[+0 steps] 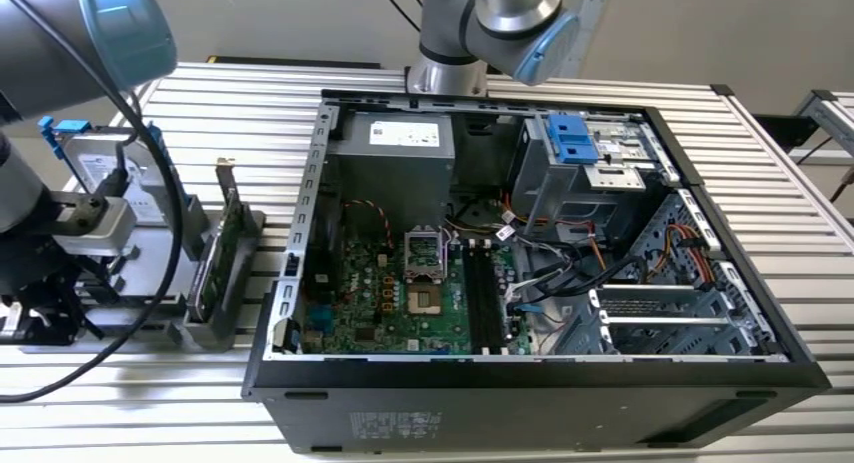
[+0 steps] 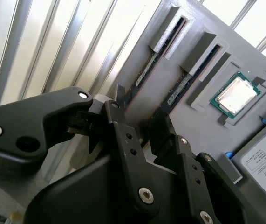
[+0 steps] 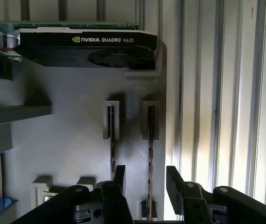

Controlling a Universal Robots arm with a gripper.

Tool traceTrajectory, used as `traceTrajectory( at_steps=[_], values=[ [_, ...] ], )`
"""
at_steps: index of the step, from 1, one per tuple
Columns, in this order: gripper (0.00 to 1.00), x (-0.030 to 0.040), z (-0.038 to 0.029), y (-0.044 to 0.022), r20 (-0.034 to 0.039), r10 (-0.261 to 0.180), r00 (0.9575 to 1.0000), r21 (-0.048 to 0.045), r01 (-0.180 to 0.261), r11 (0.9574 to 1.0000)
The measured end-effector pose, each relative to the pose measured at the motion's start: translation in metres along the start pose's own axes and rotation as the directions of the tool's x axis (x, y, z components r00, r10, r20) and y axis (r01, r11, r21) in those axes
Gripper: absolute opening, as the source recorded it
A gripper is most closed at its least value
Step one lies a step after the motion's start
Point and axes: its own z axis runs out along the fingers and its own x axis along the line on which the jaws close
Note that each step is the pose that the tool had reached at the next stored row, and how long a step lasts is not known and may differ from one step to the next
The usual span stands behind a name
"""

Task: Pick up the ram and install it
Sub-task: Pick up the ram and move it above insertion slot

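Gripper (image 3: 146, 175) open: jaws set wide, nothing held, daylight on both sides of the target. Target = the ram (image 3: 150, 135), standing on edge in its slot in the grey holder (image 3: 67, 140). It sits directly ahead of the jaws and in line w/ the gap, a bit nearer one finger than the other, no contact seen. Long axis runs straight away from the gripper along the gap, i.e. parallel to the finger faces, so the flat sides face the pads. Second wrist view agrees: gripper (image 2: 139, 112) straddles the near end of the ram (image 2: 146, 72). Can't tell how deep the fingertips reach vs the stick's top edge. Second stick (image 3: 112, 140) in the neighbouring slot lies outside the jaws, just beyond one finger, parallel to the target. Look of the ram: seen edge-on, thin dark strip, long & narrow, far end seated in a raised grey collar; chips and label not readable from this angle. Graphics card (image 3: 86, 46) sits well ahead of the jaws, CPU (image 2: 237, 95) off to one side.
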Motion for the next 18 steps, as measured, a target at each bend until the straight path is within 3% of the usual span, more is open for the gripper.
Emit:
traceTrajectory(
  at_steps=[18],
  values=[
    [1.0,0.0008,0.0052,0.0001,0.0,0.0,1.0,0.0,0.0,1.0]
  ],
)
